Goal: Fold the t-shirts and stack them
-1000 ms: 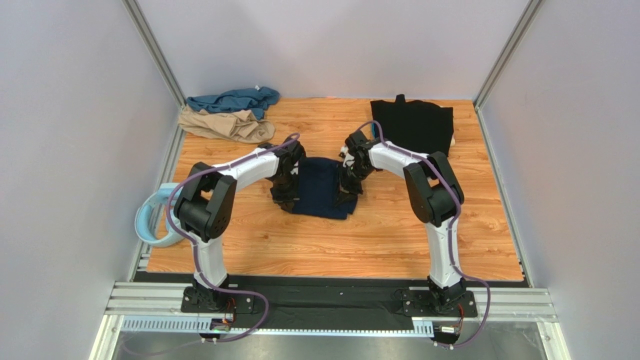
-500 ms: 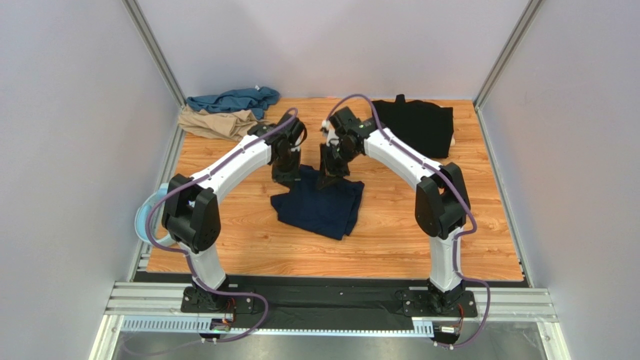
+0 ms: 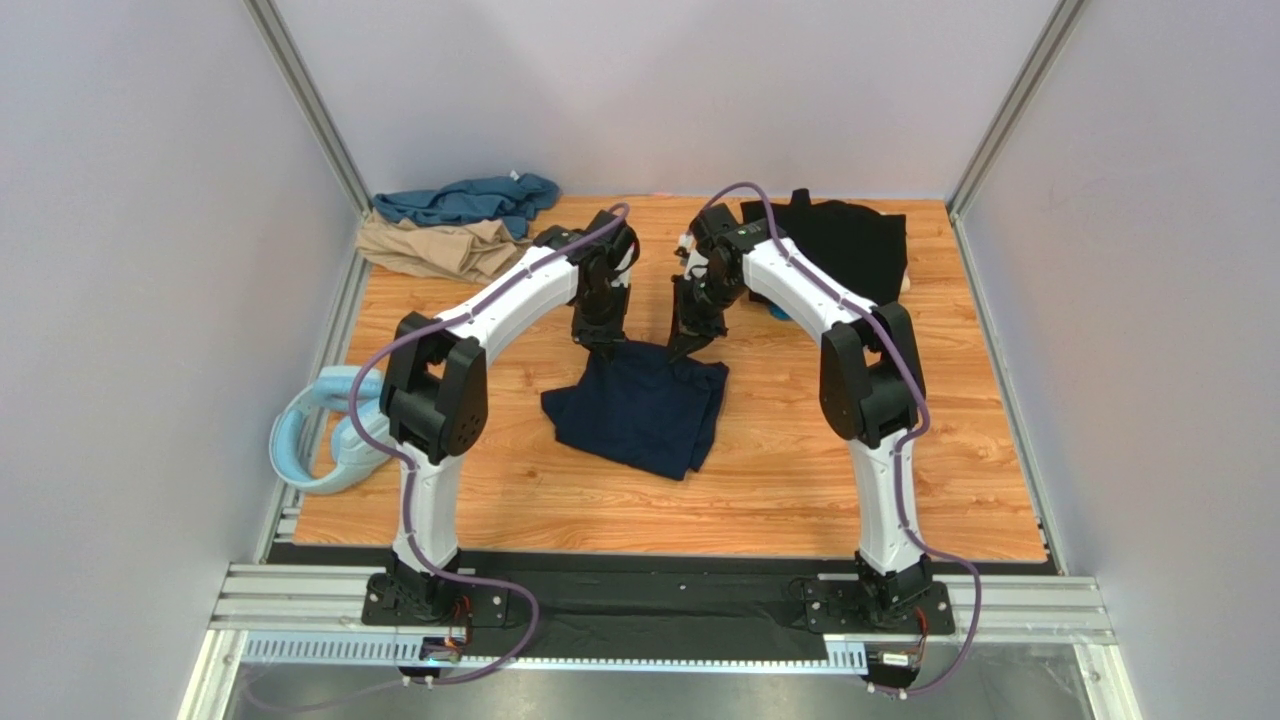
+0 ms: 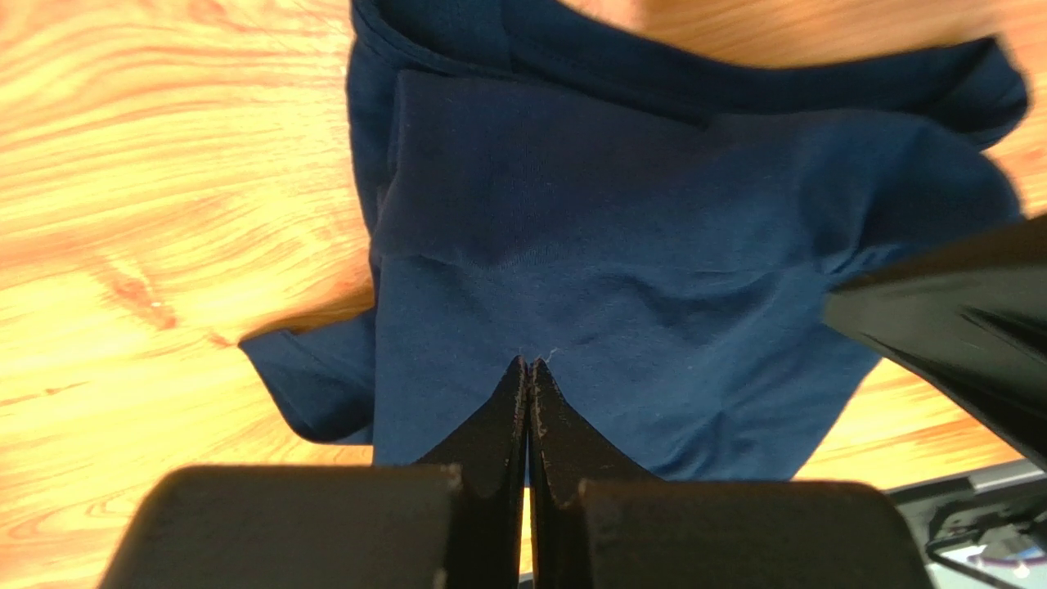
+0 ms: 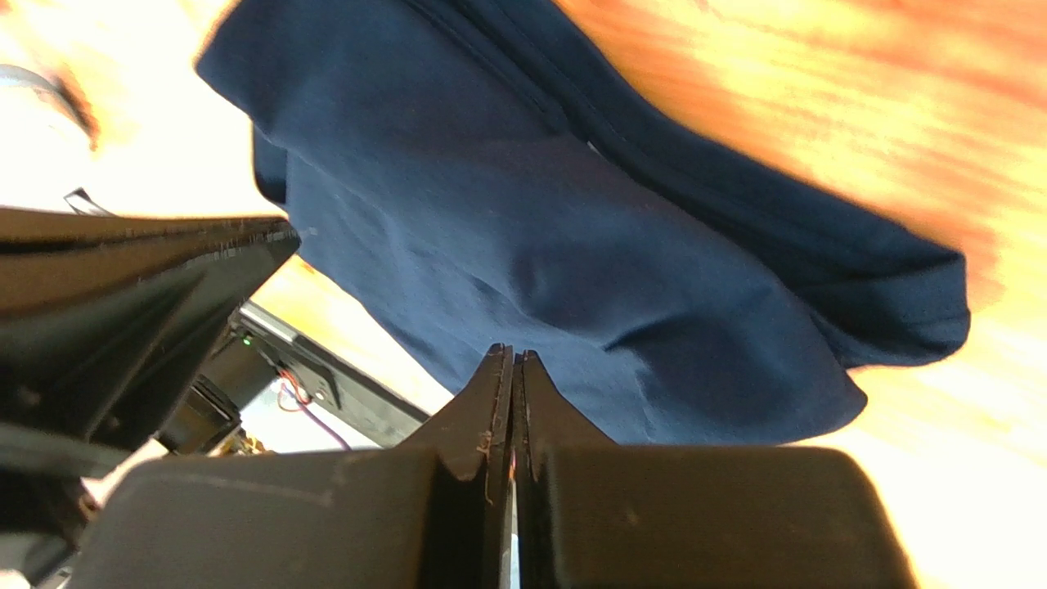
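From the overhead camera I see the dark navy blue cloth t-shirt [image 3: 639,413] lying folded near the middle of the wooden tabletop [image 3: 781,480]. My left gripper [image 3: 606,342] and right gripper [image 3: 679,345] point down at its far edge, one by each far corner, and both have their fingers together. The black cloth t-shirt [image 3: 834,248] lies flat at the far right corner. The teal blue cloth t-shirt [image 3: 466,200] and the tan beige cloth t-shirt [image 3: 443,248] sit bunched at the far left corner, touching each other.

On the left wrist camera the fingers [image 4: 506,405] are pressed tip to tip. The navy t-shirt [image 4: 639,246] spreads out beyond and beneath the tips. I cannot tell whether they nip any cloth.

On the right wrist camera the fingers [image 5: 492,393] are likewise closed tight, with their tips over the navy cloth [image 5: 553,246].
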You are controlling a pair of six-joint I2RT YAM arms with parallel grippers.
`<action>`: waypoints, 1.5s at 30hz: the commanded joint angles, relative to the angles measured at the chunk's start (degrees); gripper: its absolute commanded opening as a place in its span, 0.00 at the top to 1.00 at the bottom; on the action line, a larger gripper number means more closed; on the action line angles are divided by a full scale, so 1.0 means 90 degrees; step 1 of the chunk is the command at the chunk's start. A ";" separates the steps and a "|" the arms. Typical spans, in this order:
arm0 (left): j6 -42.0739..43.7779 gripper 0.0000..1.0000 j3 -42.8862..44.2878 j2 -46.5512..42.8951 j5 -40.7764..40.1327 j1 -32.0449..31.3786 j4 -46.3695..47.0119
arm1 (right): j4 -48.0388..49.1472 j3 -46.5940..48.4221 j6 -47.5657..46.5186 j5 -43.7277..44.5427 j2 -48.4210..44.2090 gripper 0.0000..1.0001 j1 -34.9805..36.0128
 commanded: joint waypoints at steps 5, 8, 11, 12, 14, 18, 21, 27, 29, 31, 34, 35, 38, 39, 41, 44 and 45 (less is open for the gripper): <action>0.0340 1.00 0.0402 0.0454 0.0231 -0.0007 0.0250 | 0.0132 -0.0879 -0.0239 0.0177 -0.0250 1.00 0.0073; 0.0418 1.00 0.0715 0.0903 0.0172 0.0003 0.0319 | 0.0152 -0.0861 -0.0317 0.0401 -0.0046 1.00 0.0014; 0.0390 1.00 0.1086 0.1352 0.0182 0.0051 0.0260 | 0.0191 -0.0763 -0.0395 0.0743 0.0189 1.00 -0.0093; 0.0360 1.00 0.1232 0.1441 0.0201 0.0100 0.0173 | 0.0191 -0.0705 -0.0405 0.0841 0.0238 1.00 -0.0200; 0.0302 1.00 0.1291 0.1598 0.0240 0.0149 0.0133 | 0.0220 -0.0665 -0.0415 0.0968 0.0316 1.00 -0.0327; 0.0340 1.00 0.1048 0.1618 0.0318 0.0227 0.0201 | 0.0317 -0.0626 -0.0299 0.0881 0.0365 1.00 -0.0668; 0.0321 1.00 0.0746 0.1530 0.0348 0.0227 0.0298 | 0.0415 -0.0685 -0.0249 0.1017 0.0317 1.00 -0.0747; 0.0233 1.00 0.0266 0.1325 0.0279 0.0276 0.0524 | 0.0386 -0.0685 -0.0200 0.0940 0.0501 1.00 -0.0748; 0.0282 1.00 0.0266 0.1354 0.0260 0.0325 0.0495 | 0.0338 -0.0685 -0.0171 0.0803 0.0599 1.00 -0.0738; 0.0301 1.00 0.0266 0.1374 0.0211 0.0364 0.0455 | 0.0337 -0.0714 -0.0122 0.0764 0.0658 1.00 -0.0748; 0.0350 1.00 0.0218 0.1296 0.0046 0.0432 0.0368 | 0.0337 -0.0811 -0.0161 0.0909 0.0610 1.00 -0.0748; 0.0360 1.00 0.0130 0.1257 -0.0003 0.0471 0.0358 | 0.0337 -0.0841 -0.0200 0.0939 0.0571 1.00 -0.0748; 0.0312 0.87 -0.0163 0.0848 -0.0209 0.0617 0.0464 | 0.0337 -0.0928 -0.0297 0.0969 0.0356 1.00 -0.0757; 0.0311 0.85 -0.0279 0.0682 -0.0228 0.0666 0.0552 | 0.0328 -0.0967 -0.0307 0.0930 0.0278 0.95 -0.0767; 0.0253 0.74 -0.0650 0.0174 -0.0209 0.0803 0.0883 | 0.0337 -0.0977 -0.0298 0.0851 -0.0005 0.86 -0.0777; 0.0136 0.70 -0.1168 -0.0393 0.0054 0.1018 0.1265 | 0.0454 -0.0988 -0.0230 0.0784 -0.0522 0.81 -0.0787; 0.0116 0.69 -0.1285 -0.0481 0.0103 0.1067 0.1295 | 0.0474 -0.0968 -0.0142 0.0715 -0.0630 0.81 -0.0777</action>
